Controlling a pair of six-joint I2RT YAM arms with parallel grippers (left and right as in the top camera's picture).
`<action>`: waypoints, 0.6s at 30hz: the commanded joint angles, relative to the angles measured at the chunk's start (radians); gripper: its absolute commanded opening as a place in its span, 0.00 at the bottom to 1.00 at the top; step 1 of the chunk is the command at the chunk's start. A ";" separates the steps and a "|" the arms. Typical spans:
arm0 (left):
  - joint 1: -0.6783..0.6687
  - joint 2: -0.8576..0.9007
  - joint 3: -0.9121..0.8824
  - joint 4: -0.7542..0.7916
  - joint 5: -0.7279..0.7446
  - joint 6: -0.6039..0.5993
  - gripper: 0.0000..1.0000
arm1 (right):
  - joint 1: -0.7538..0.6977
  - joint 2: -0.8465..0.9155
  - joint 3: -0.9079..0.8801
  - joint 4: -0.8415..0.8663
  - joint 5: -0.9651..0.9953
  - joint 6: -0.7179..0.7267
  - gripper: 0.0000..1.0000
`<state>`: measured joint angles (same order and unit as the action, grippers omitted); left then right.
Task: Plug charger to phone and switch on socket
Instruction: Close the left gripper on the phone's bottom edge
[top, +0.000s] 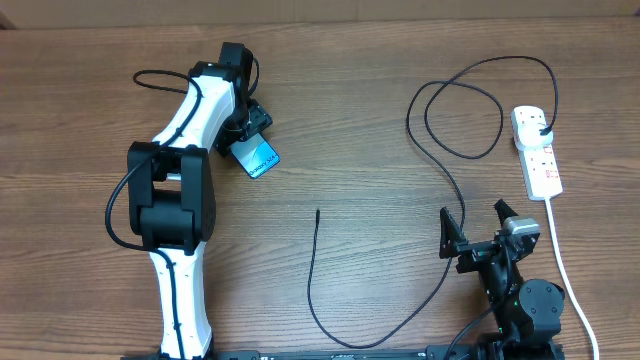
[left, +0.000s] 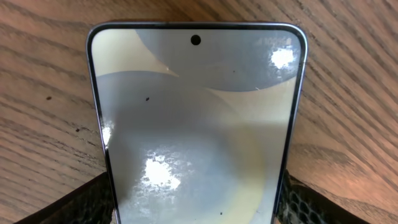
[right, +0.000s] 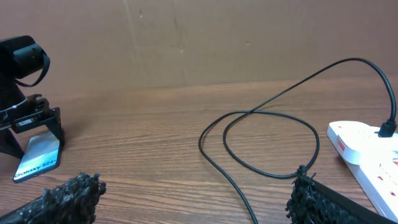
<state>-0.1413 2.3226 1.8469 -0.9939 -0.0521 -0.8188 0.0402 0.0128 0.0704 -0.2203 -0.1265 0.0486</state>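
Note:
The phone (top: 259, 157) has a light blue screen and lies tilted just left of the middle of the table. My left gripper (top: 245, 135) is shut on its two long edges. The phone fills the left wrist view (left: 196, 124), with the fingers at both lower corners. It also shows in the right wrist view (right: 38, 157). The charger cable (top: 440, 170) loops across the table. Its plug sits in the socket (top: 535, 150) at the right, and its free tip (top: 317, 212) lies mid-table. My right gripper (top: 478, 232) is open and empty at the front right, beside the cable.
The socket's thick white cord (top: 562, 270) runs down the right side past the right arm's base. The left arm (top: 180, 200) stretches from the front edge toward the phone. A brown wall (right: 186, 37) stands behind the table.

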 joint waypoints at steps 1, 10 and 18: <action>0.003 0.028 -0.028 0.011 0.016 -0.007 0.81 | 0.005 -0.010 -0.005 0.006 0.006 0.000 1.00; 0.003 0.028 -0.028 0.007 0.016 -0.003 1.00 | 0.005 -0.010 -0.005 0.005 0.006 0.000 1.00; 0.003 0.028 -0.028 0.000 0.019 -0.004 1.00 | 0.005 -0.010 -0.005 0.006 0.006 0.000 1.00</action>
<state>-0.1421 2.3226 1.8469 -0.9840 -0.0532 -0.8196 0.0402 0.0128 0.0704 -0.2207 -0.1265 0.0486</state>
